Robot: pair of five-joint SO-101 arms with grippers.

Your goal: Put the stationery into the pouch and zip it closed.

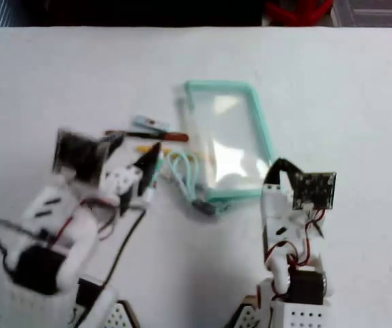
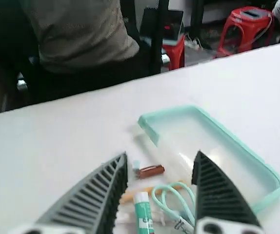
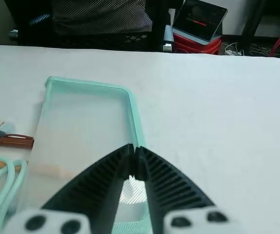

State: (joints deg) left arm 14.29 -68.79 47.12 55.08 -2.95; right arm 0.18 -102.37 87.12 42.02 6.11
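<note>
Loading step, not yet begun: the stationery lies on the table just beside the pouch, none of it visibly inside. The pouch, clear with a mint rim, lies flat near the table's middle, between the two arms. The right gripper has its jaws brought together on the pouch's right rim and appears to pinch it, judged to steady the pouch for loading. The left gripper hangs over the stationery with its jaws spread wide and nothing between them. Below it lie a brown-ended pen, a yellow pencil, a glue stick and a mint cord loop that runs to the pouch's near corner. Whether the zip is open cannot be told. The next move probably calls for the left gripper to descend, close on one item and carry it to the pouch mouth. The items lie close together, some touching, and the cord lies just beside the glue stick and the pencil, so a careless closure might catch the cord as well. Open room: bare table lies beyond the pouch up to the far edge, which is well apart, and also on the pouch's far side from the stationery; the strip between the two arm bases is narrower.
</note>
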